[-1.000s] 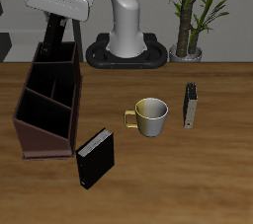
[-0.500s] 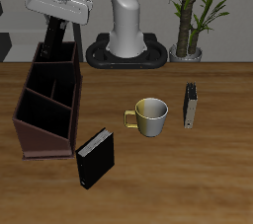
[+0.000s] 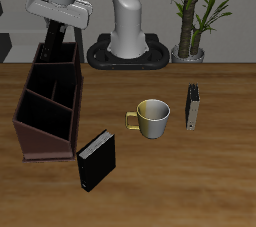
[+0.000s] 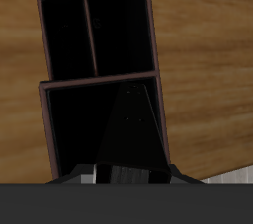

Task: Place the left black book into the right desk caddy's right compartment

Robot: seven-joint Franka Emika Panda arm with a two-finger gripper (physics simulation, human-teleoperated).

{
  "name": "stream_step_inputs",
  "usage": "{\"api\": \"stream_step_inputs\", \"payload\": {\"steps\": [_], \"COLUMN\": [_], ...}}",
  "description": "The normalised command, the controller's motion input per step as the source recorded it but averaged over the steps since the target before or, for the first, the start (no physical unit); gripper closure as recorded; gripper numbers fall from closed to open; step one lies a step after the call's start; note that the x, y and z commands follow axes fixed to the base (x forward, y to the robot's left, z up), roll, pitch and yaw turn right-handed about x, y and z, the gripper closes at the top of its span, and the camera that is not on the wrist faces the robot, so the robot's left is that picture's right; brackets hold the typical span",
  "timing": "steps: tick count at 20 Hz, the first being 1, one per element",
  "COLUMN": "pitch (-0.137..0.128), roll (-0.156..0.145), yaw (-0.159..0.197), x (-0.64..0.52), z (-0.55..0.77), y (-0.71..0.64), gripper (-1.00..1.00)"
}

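My gripper (image 3: 62,28) is shut on the left black book (image 3: 51,45), a slim dark slab that hangs tilted from the fingers. Its lower end is at the top of the back compartment of the desk caddy (image 3: 47,137), a dark reddish-brown box with three sections. In the wrist view the book (image 4: 133,129) runs edge-on from my gripper (image 4: 128,173) down into the compartment nearest me, close to the caddy's outer wall (image 4: 161,110). I cannot tell whether the book touches the caddy's floor.
A yellowish mug (image 3: 152,118) stands mid-table. A thicker black book (image 3: 96,159) stands by the caddy's front corner, near the table's front edge. A short black book (image 3: 193,106) stands beyond the mug. The robot base (image 3: 130,49) and a potted plant (image 3: 190,16) stand at the back.
My gripper has shifted and tilted very slightly while still holding the book over the caddy's back compartment. Nothing else has moved.
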Motion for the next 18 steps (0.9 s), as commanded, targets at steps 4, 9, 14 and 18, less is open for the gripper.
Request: {"api": "stream_step_inputs", "payload": {"steps": [4,9,14,18], "pitch": [0.025,0.059,0.034,0.027], "roll": [0.017,0.000,-0.039,-0.042], "yaw": [0.009,-0.050,-0.028,-0.016], "x": [0.06,0.09,0.11,0.16], "z": [-0.13,-0.18,-0.07,-0.12], "y": [0.09,0.05,-0.10,-0.14], "gripper": [1.00,1.00,-1.00,-1.00]}}
